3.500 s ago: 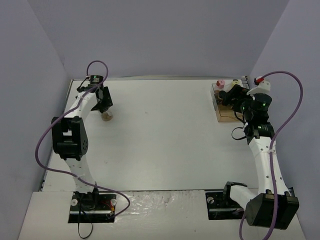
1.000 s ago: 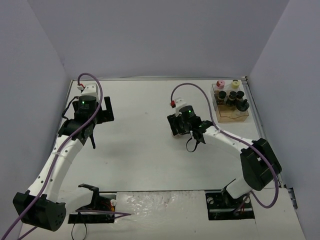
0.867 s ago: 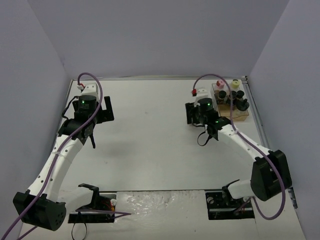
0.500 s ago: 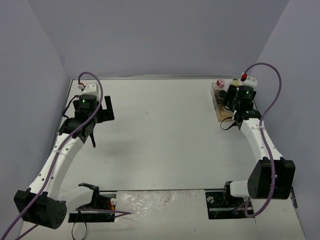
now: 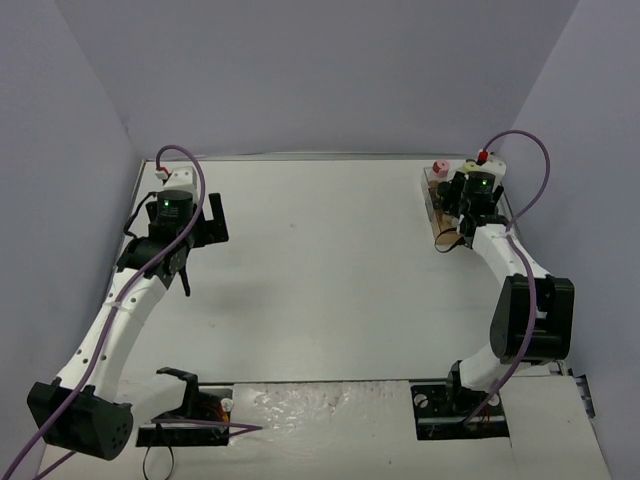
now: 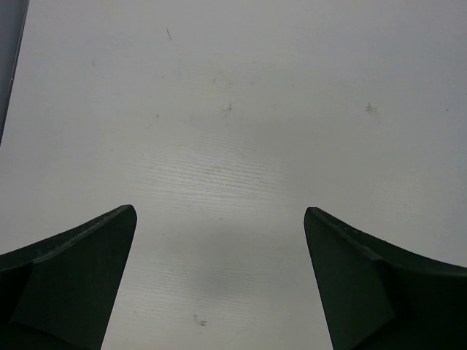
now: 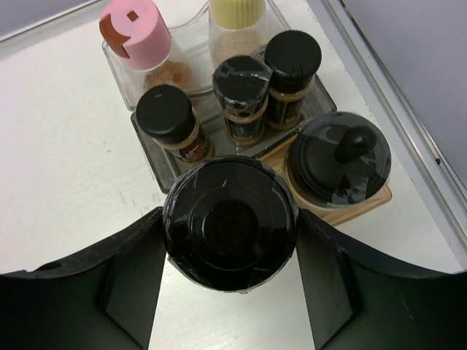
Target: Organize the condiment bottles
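The right gripper (image 7: 230, 251) clasps a black-capped jar (image 7: 230, 219) above the tray (image 7: 367, 206), likely to slot it in. The left gripper (image 6: 219, 281) gapes wide, empty.

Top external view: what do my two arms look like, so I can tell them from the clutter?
The left arm and right arm match: white links, black joint housings, a green light at each wrist, and a looping purple cable. Fingers are dark, wedge-shaped.
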Robot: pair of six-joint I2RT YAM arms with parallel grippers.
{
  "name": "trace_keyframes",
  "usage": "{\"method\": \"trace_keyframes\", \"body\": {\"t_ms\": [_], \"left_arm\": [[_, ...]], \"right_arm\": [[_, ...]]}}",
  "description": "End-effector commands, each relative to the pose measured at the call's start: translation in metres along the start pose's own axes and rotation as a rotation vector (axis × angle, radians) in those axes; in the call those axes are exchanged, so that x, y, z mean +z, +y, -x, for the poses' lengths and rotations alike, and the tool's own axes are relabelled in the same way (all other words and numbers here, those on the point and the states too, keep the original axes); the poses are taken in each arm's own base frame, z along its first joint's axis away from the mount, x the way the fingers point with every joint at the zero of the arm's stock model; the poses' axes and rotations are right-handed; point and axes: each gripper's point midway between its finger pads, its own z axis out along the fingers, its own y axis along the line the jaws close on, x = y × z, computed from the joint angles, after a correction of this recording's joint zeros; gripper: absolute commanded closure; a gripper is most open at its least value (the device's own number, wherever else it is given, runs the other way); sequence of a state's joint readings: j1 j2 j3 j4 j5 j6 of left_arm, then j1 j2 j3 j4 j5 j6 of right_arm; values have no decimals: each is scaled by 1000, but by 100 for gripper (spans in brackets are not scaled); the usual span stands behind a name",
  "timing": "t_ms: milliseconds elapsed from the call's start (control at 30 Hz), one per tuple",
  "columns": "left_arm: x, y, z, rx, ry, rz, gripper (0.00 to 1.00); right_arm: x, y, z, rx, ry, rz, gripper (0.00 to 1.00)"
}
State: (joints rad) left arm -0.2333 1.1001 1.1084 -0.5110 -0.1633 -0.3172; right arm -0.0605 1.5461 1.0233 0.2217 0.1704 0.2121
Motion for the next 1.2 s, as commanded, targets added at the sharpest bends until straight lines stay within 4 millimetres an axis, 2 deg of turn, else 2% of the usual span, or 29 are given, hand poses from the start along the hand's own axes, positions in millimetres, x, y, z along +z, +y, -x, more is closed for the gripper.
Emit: {"method": "trace_keyframes", "body": {"t_ms": [0, 100, 367, 500, 700, 900, 1033, 1167], "left_arm": [[-14, -2, 36, -25, -115, -22, 3], [-13, -3, 36, -26, -115, -24, 3], [-13, -3, 35, -25, -112, -26, 3], [-12, -4, 35, -27, -111, -27, 3], [-12, -4, 35, -29, -109, -31, 3], [-11, -5, 34, -36, -106, -36, 3], [-10, -4, 34, -38, -105, -38, 3], [-10, -4, 34, -39, -106, -37, 3]], "right_arm": [[6, 1, 51, 70, -186, -16, 100], [10, 1, 48, 69, -190, -17, 100], [25, -2, 16, 56, -114, -36, 100], [20, -4, 10, 63, -98, -42, 100], [-1, -7, 19, 73, -127, -42, 100], [-9, -12, 17, 78, -129, -54, 100], [-4, -11, 6, 75, -114, -45, 100], [9, -7, -5, 67, -98, -37, 100]]}}
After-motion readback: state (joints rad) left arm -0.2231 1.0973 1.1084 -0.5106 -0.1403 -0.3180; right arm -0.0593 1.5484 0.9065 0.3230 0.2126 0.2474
